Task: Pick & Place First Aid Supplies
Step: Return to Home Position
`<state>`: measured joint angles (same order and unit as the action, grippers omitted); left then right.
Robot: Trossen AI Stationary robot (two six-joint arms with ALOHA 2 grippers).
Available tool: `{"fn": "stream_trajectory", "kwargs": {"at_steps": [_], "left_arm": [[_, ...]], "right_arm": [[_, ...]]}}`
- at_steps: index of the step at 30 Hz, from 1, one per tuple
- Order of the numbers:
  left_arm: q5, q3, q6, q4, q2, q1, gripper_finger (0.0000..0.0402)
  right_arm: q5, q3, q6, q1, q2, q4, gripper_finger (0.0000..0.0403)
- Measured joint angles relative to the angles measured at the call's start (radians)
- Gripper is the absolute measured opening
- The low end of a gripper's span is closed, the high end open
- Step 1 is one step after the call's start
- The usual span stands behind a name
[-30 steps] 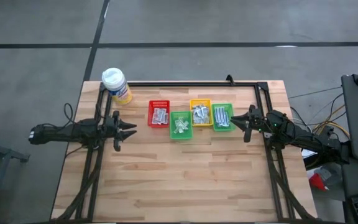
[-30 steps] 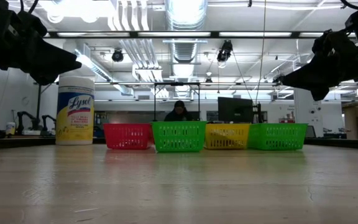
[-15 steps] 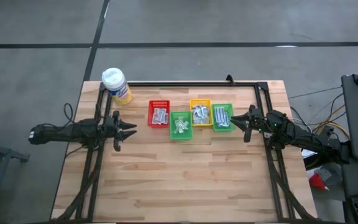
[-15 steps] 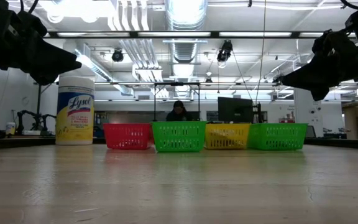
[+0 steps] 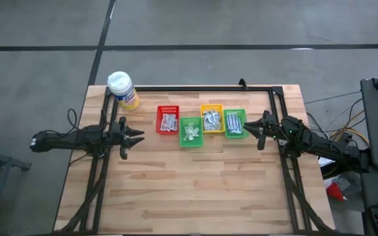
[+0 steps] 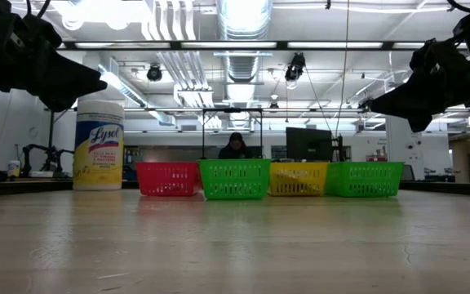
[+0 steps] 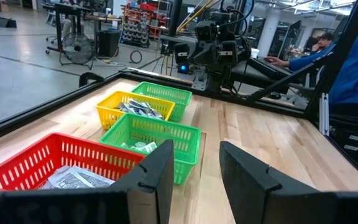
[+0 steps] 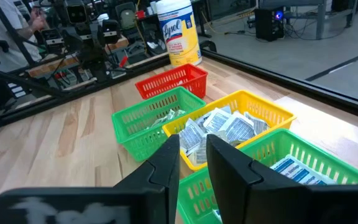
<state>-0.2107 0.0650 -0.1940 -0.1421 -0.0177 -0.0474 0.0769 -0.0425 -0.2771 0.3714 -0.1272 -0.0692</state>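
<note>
The first aid supplies lie in four small bins in a row at the table's far middle. Printed white packets fill the red bin, pale sachets the middle green bin, silvery wrappers the yellow bin, and blue-striped strips the right green bin. My left gripper hovers level, left of the bins, open with nothing between its fingers. My right gripper hovers just right of the right green bin, its fingers a narrow gap apart and holding nothing.
A yellow wipes bottle with a white cap stands at the table's far left corner. A dark frame rail runs along the far edge. Bare wood spreads over the near half. People are in the room beyond the table.
</note>
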Motion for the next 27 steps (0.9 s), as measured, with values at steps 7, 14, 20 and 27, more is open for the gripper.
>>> {"fn": "stream_trajectory", "kwargs": {"at_steps": [7,14,20,27], "left_arm": [[0.000,0.000,0.000,0.000,0.000,0.000,0.0124],[0.000,0.000,0.000,0.000,0.000,0.000,0.0124],[0.000,0.000,0.000,0.000,0.000,0.000,0.0124],[0.000,0.000,0.000,0.000,0.000,0.000,0.0124]], "right_arm": [[0.000,0.000,0.000,0.000,0.000,0.000,0.0084],[0.000,0.000,0.000,0.000,0.000,0.000,0.0073],[0.000,0.000,0.000,0.000,0.000,0.000,0.0068],[0.000,0.000,0.000,0.000,0.000,0.000,0.0078]]}}
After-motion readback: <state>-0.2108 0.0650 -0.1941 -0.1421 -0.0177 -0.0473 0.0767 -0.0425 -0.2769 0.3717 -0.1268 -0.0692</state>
